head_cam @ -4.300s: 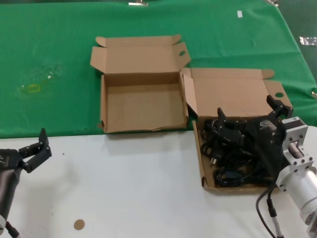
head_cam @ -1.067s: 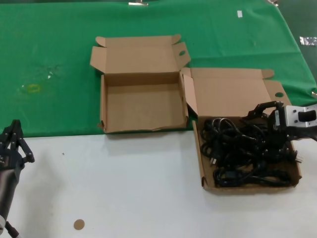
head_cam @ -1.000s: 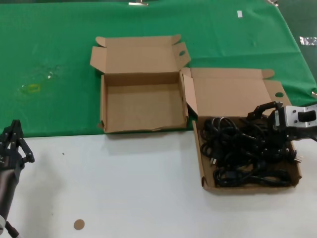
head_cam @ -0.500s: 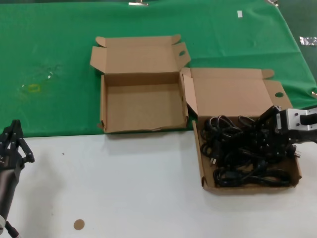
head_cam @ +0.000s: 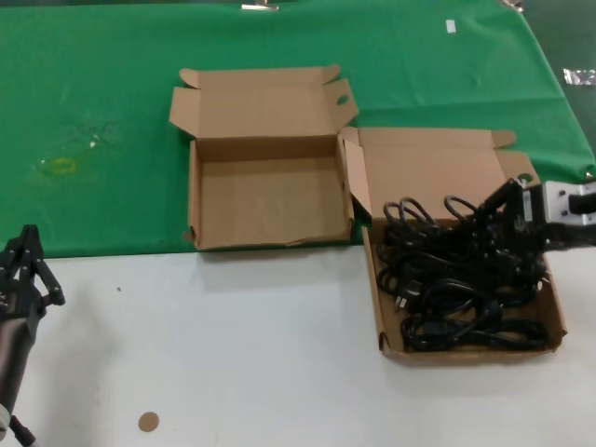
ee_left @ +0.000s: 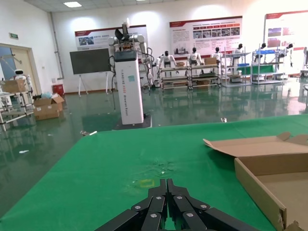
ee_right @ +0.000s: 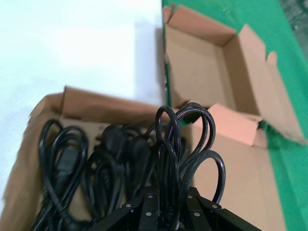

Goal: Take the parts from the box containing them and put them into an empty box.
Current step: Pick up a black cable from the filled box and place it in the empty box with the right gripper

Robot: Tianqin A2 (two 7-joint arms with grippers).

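Gripping a looped black cable bundle (head_cam: pixel 438 228) above the parts box (head_cam: pixel 386 321), the right gripper (head_cam: pixel 510 212) hides its fingertips.

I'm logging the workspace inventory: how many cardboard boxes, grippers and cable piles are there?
Cardboard boxes: 2, the empty box and the box of cables
Grippers: 2, left gripper, right gripper
Cable piles: 1, black cables
Total: 5

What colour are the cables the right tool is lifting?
Black cables, clearest in the right wrist view.
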